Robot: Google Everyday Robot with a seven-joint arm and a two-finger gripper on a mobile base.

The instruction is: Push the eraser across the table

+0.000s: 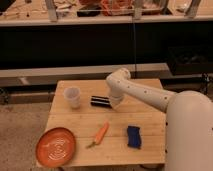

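1. At the far left of the wooden desk (80, 125), near its front corner, I see an orange plate (55, 146).
2. Behind it stands a white cup (73, 97) — upright, near the back left.
3. Next comes the black eraser (99, 101), lying lengthwise at the desk's middle back.
4. In front lies a carrot (100, 134).
5. My end effector (114, 102) is at the eraser's right end — fingers together, seemingly touching it.
6. A blue block (133, 136) sits front right.

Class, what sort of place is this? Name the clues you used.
Probably a robotics lab: a light wooden table laid with test props, an eraser and carrot, and a white arm whose gripper sits beside the eraser.
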